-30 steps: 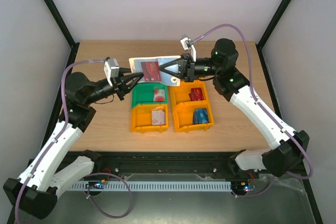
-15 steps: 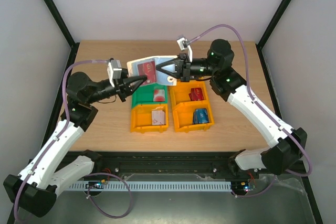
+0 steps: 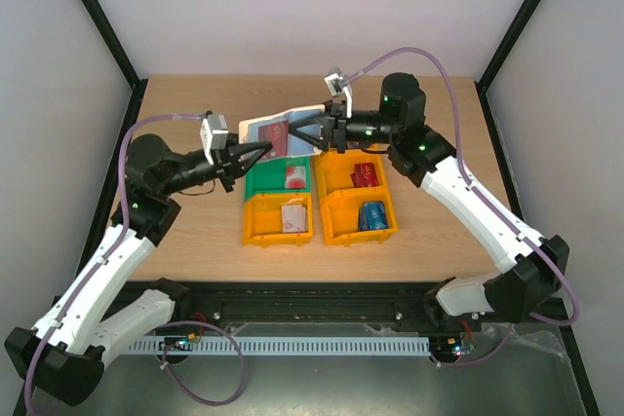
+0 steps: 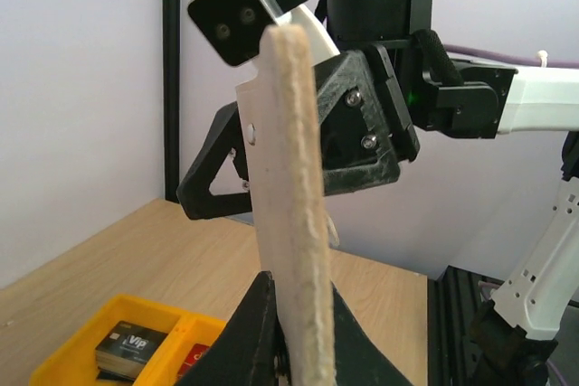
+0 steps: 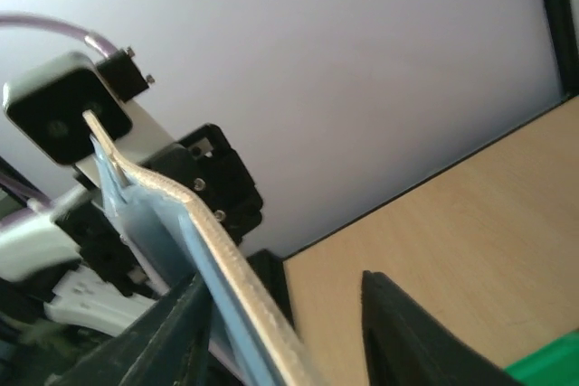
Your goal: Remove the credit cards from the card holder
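Above four bins (image 3: 248, 227) holding cards (image 3: 293, 176), L jaws clamp card holder (image 3: 258, 129); R jaws part-open astride it

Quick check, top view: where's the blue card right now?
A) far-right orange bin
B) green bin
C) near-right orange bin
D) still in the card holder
C: the blue card lies inside the near-right orange bin, the one closest to the right arm's base. The far-right orange bin behind it holds a red one instead.
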